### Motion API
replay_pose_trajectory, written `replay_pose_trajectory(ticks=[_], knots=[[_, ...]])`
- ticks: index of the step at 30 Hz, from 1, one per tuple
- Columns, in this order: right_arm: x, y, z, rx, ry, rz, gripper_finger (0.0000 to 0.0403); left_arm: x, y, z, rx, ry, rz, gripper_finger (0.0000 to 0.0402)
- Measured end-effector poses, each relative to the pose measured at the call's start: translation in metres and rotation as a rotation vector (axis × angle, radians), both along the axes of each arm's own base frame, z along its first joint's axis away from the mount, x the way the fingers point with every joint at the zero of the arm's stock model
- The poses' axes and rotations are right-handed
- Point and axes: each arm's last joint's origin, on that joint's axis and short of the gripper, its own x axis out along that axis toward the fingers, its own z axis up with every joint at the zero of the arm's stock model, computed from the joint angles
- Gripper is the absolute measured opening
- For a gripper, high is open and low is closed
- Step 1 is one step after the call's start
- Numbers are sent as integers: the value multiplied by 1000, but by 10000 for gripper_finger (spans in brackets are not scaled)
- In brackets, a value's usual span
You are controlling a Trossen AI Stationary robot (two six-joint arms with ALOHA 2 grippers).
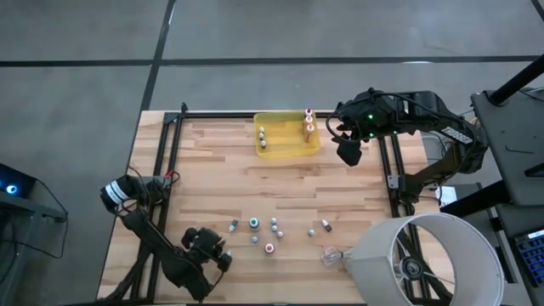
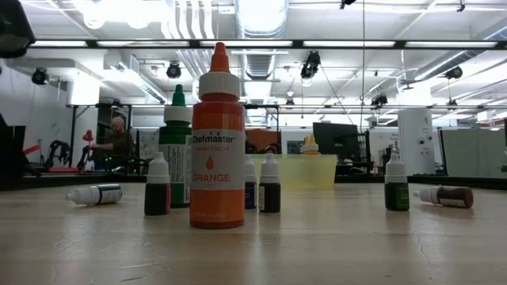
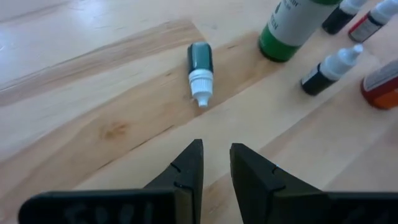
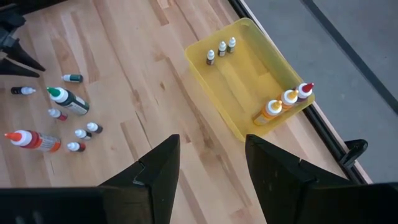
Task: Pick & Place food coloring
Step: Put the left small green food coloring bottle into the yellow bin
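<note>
Nearby, left gripper (image 3: pixel 216 163) narrowly parted by lying bottle (image 3: pixel 200 72), right gripper (image 4: pixel 211 163) spread beside tray (image 4: pixel 231 111).

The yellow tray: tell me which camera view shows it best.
The right wrist view: the yellow tray shows whole, with three small bottles and three larger ones inside. The high view shows it whole but smaller. The low view catches only its near wall, partly behind bottles. The left wrist view misses it.

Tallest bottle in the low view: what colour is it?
Orange bottle, orange cap, white collar; clearest in the low view.
</note>
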Motion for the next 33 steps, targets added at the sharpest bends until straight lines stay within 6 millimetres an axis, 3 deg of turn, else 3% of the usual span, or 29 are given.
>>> replay_pose_trajectory(ticks=[5, 15, 25, 33], knots=[[0, 0, 0, -2, 1, 2, 173, 4, 1, 1, -5, -31, 3, 64], [0, 0, 0, -13, 6, 17, 173, 7, -1, 2, -16, -85, 11, 154], [-1, 0, 1, -33, 11, 44, 173, 5, 4, -2, 47, -115, -2, 161], [-2, 0, 1, -32, 14, 44, 173, 0, 13, -19, 50, -111, 2, 161]])
